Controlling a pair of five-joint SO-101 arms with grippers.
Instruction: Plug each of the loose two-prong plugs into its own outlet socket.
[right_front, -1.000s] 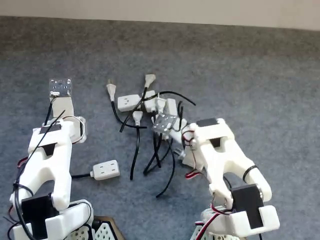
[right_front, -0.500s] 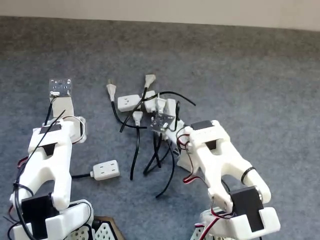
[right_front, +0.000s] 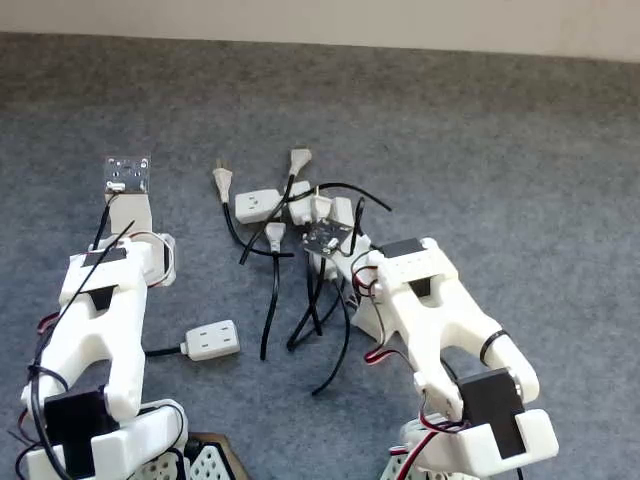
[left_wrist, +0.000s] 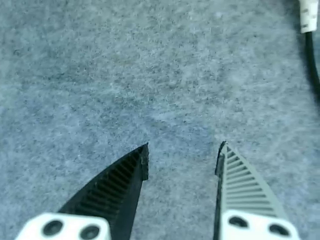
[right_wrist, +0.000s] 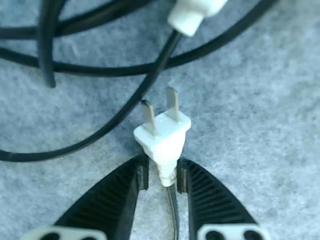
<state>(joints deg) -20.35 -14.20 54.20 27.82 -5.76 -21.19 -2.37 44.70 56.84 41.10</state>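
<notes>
In the right wrist view a white two-prong plug (right_wrist: 162, 135) lies on the grey carpet with its prongs pointing away. My right gripper (right_wrist: 161, 171) is closing on the plug's rear end, one finger on each side. In the high view this gripper (right_front: 324, 239) sits inside the tangle of black cords. Loose plugs (right_front: 222, 180) (right_front: 299, 158) (right_front: 275, 233) lie around a white outlet socket (right_front: 257, 205). Another socket (right_front: 212, 340) rests near the left arm's base. My left gripper (left_wrist: 182, 156) hangs open over bare carpet, at the far left in the high view (right_front: 128, 173).
Black cords (right_front: 305, 300) cross and loop between the two arms. Another plug end (right_wrist: 194, 12) and cords lie just beyond the plug at my right gripper. A plug and its cord (left_wrist: 308, 20) edge the left wrist view. Bare carpet stretches to the right and far side.
The right arm has barely moved. The left gripper has nudged slightly to the right.
</notes>
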